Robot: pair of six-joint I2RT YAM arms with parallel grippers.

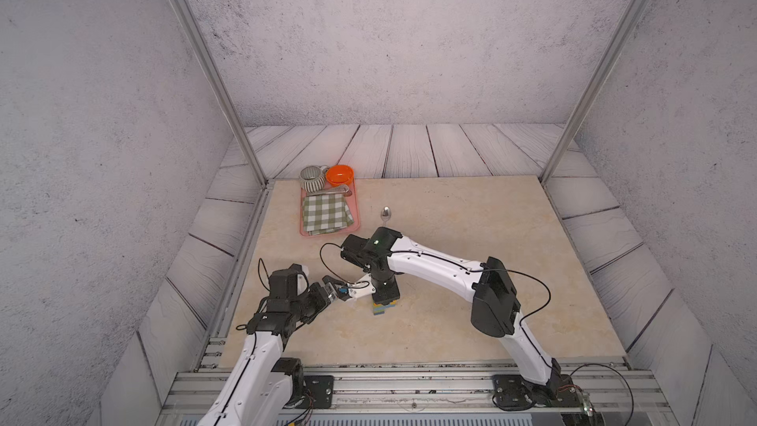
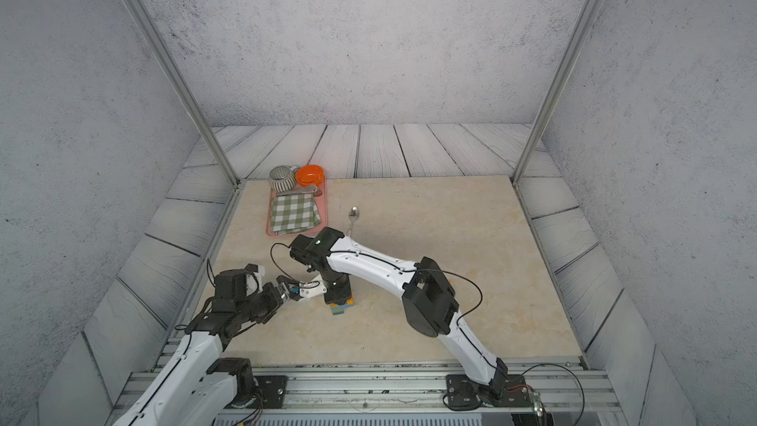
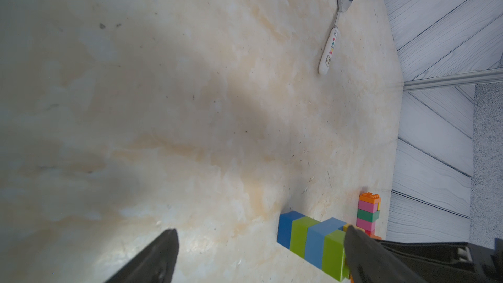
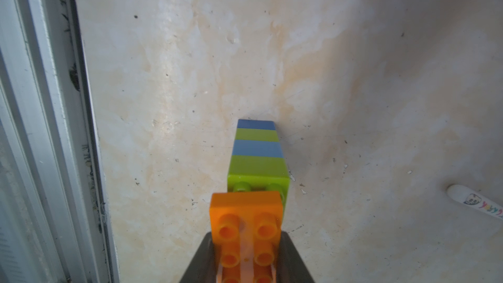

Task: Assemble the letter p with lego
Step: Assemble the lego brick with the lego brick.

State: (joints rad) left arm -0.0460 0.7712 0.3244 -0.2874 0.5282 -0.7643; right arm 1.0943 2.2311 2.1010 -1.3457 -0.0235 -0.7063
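The lego is light, rigid plastic with slick flat sides. It is best pinched across two opposite walls, leaving the studs free. Seating the studs likely needs square alignment, and a narrow column could tip.

The right end effector (image 4: pixel 246 234) pinches an orange oblong brick (image 4: pixel 246 213) by its long sides, over the top lime brick of a blue-lime-blue-lime column (image 4: pixel 257 148); whether they touch I cannot tell. That column stands on the desk (image 1: pixel 409 342), at seven o'clock from its middle. The left end effector (image 3: pixel 260 230), spread wide and empty, sits at the column's nine o'clock. An orange-pink-green-pink column (image 3: pixel 367 213) stands apart.
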